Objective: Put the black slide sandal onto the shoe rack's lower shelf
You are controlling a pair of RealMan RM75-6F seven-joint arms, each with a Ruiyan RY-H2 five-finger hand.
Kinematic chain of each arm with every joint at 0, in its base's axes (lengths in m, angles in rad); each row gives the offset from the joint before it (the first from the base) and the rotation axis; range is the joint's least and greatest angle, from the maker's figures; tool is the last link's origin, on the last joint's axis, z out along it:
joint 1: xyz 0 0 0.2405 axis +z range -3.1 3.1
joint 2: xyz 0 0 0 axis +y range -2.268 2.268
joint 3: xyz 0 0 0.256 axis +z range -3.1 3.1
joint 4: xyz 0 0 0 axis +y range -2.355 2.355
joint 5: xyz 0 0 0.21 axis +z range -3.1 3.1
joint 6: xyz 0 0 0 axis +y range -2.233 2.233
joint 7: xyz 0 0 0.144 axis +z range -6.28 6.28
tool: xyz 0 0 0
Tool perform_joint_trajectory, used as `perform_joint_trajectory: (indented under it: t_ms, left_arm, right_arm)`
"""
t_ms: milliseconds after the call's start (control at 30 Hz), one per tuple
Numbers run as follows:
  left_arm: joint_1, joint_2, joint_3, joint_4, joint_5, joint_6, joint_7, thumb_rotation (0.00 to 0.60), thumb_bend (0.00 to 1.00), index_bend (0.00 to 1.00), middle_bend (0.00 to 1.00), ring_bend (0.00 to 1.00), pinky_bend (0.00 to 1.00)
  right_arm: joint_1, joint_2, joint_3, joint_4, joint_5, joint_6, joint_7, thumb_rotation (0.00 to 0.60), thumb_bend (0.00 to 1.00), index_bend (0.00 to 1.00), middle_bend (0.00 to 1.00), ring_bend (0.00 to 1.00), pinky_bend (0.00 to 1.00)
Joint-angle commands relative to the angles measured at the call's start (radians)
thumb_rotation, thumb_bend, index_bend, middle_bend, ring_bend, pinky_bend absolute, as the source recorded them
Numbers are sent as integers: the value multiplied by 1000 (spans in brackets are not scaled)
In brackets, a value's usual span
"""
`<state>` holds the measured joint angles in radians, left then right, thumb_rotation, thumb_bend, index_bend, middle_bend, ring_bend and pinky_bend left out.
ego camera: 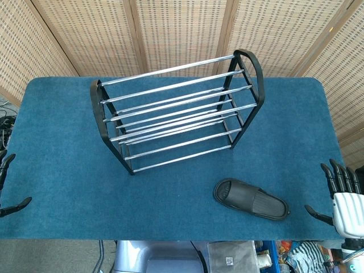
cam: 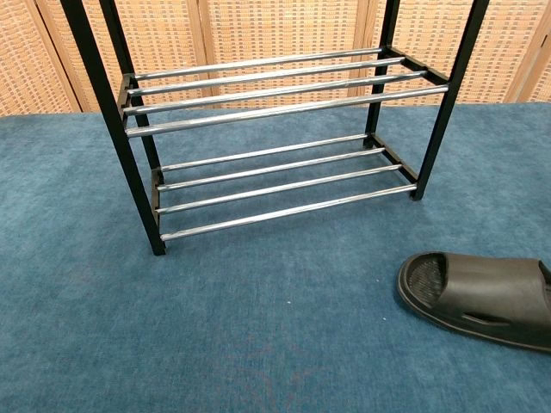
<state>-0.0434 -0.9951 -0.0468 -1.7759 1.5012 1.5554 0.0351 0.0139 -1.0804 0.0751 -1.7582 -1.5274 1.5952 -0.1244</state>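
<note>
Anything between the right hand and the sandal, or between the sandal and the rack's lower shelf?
Nothing visible. Only bare blue table lies between the right hand and the black slide sandal, and between the sandal and the lower shelf, which holds nothing.

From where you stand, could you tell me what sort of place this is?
Probably a staged test area: a shoe rack and a sandal sit on a blue-carpeted table, backed by woven screens.

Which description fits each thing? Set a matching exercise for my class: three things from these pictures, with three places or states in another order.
Things:
1. black slide sandal
2. shoe rack
3. right hand

Descriptions:
A. open, at the table's right edge
B. flat on the blue table cover, in front of the rack
C. upright, all shelves empty

Pairs: 1-B, 2-C, 3-A
</note>
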Motion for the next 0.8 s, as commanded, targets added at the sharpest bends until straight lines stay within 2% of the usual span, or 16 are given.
perform_joint_trajectory:
  t_ms: [33,333,567,633,800]
  left_arm:
    - [0,1,0,-2,-1,-3,-4,600,129,0,0,0,0]
    - [0,7,1,-7,-3,-10,-10,600,130,0,0,0,0]
    - [-1,9,-7,-10,-16,-11,-11,600,129,0,0,0,0]
    - [-6,7,-8,-12,-24,-23,-5,600,128,0,0,0,0]
    - [-15,4,-14,-13,-45,-42,11,600,128,0,0,0,0]
  right_arm:
    - [-4,9,-2,-29,23,-15,-27,600,0,0,0,0,0]
    - [15,25,-24,-49,26,-85,-21,600,0,0,0,0,0]
    - [113,44,-69,-57,33,-326,52,600,0,0,0,0,0]
    - [150,45,-75,-55,58,-411,74,600,0,0,0,0,0]
    - [198,36,-77,-61,154,-536,67,600,0,0,0,0,0]
